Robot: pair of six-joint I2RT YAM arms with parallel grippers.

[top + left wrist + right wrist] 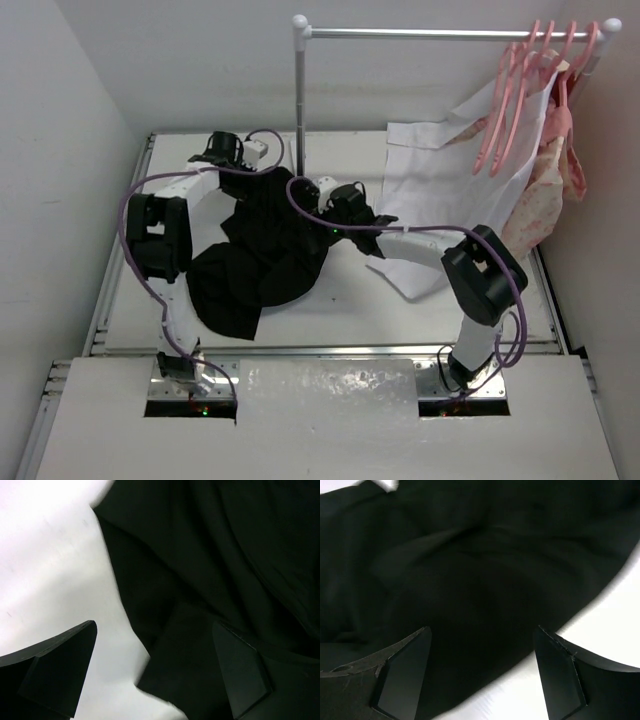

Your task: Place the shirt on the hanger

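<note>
The black shirt lies crumpled on the white table, left of centre. My left gripper is at the shirt's far edge. In the left wrist view it is open, with a fold of the shirt between the jaws and nothing gripped. My right gripper is at the shirt's right edge. In the right wrist view it is open just above the shirt. Several pink hangers hang on the rail at the top right, far from both grippers.
A metal rail on an upright pole stands at the back. A white shirt hangs down onto the table at the right. A pink floral garment hangs beside it. Walls close in on both sides.
</note>
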